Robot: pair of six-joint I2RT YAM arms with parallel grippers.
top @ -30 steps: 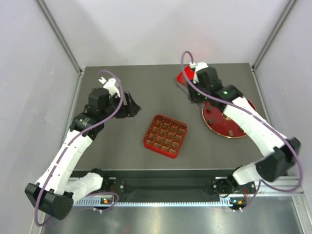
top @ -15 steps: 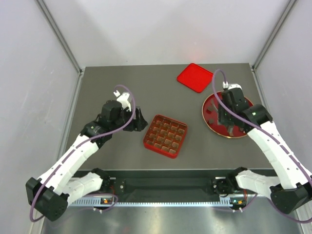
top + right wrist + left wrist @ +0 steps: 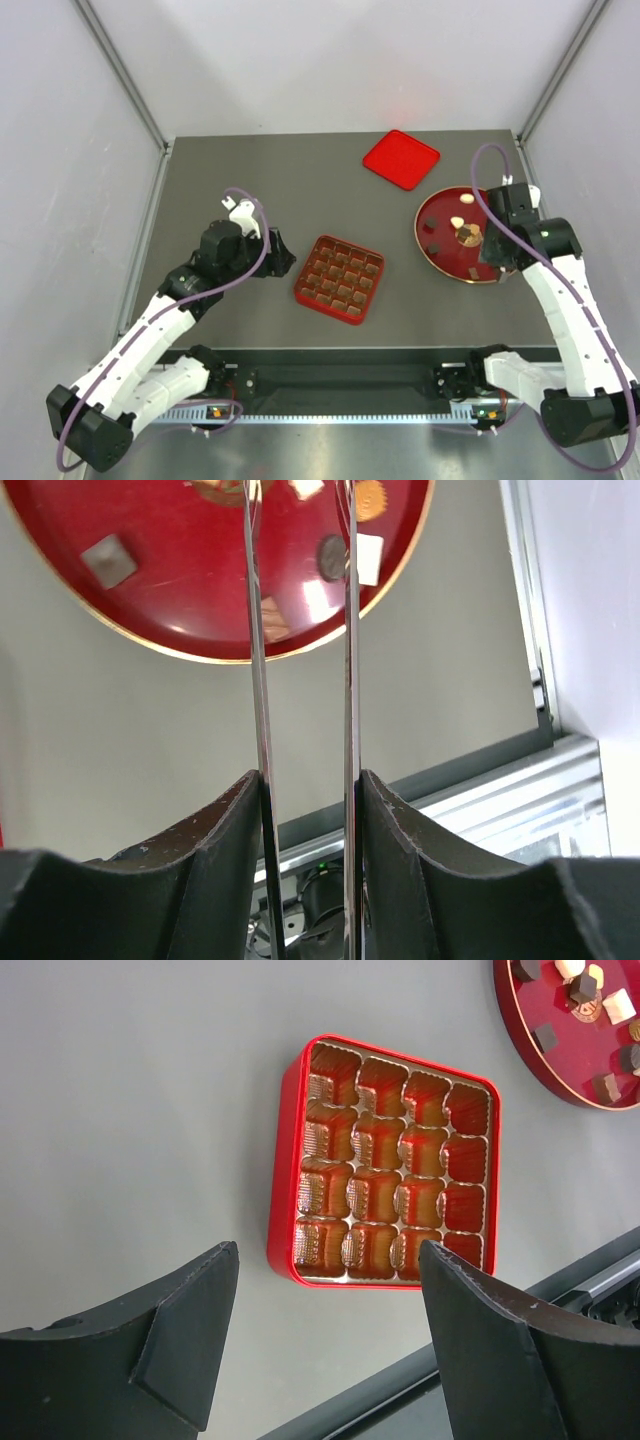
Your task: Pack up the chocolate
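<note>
The left fingers (image 3: 180,1345) were held wide apart, with nothing clamped between them. They were positioned well above the counter (image 3: 130,1110), just to the left of the red gridded tray (image 3: 284,1160) and clear of its wall. The tray cells were lined with ribbed gold-brown cups.

The right fingers (image 3: 215,850) were set a narrow gap apart and parallel. A pair of long metal tongs was held between them. The tongs' tips ran past the upper edge of the wrist view, so the tips themselves could not be checked. These fingers were positioned over the near-right part of the round red plate (image 3: 170,600).

The chocolate (image 3: 465,235) was located on that plate as loose dark brown, tan and cream-white pieces, spread over its surface.

The tray was placed near the middle of the counter, and the plate lay to its right, apart from it. A flat red lid (image 3: 400,158) was laid at the far side, beyond the plate and not touching it.
</note>
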